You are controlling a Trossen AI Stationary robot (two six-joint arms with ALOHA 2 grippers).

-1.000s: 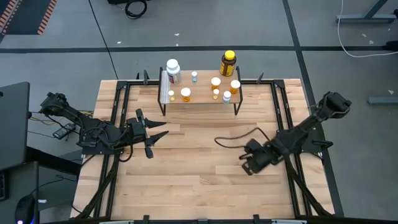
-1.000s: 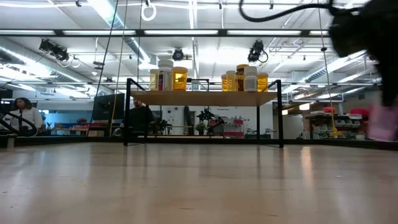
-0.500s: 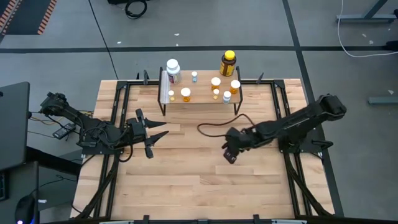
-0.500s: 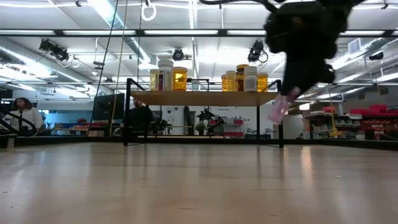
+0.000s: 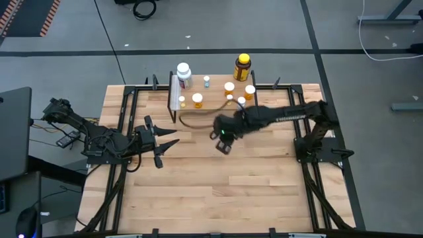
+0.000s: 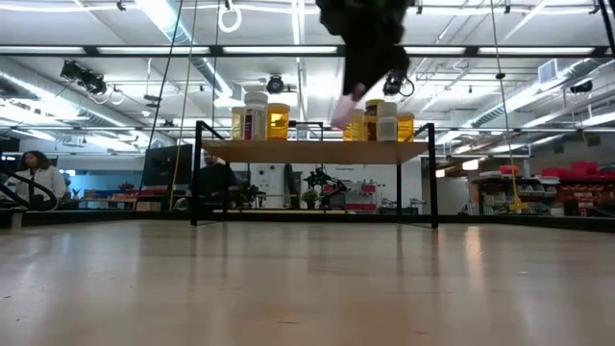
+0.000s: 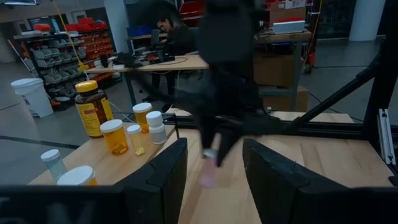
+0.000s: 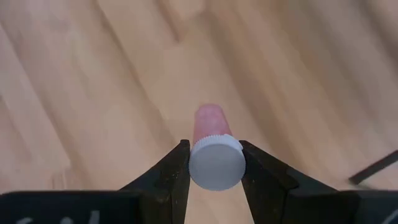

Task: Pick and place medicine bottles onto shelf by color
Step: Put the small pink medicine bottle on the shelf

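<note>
Nine or so medicine bottles (image 5: 197,100) stand on the shelf (image 5: 211,104): larger white one (image 5: 183,73) at its whitish end, dark amber yellow-capped one (image 5: 242,67) toward the other end, small amber ones between. Right pincer (image 5: 223,141), just in front of the shelf and above the table (image 5: 218,192), pinches a small pinkish white-capped bottle (image 8: 211,149). Left pincer (image 5: 166,144), well clear of the shelf, fingers (image 7: 163,174) spread, holds nothing.
</note>
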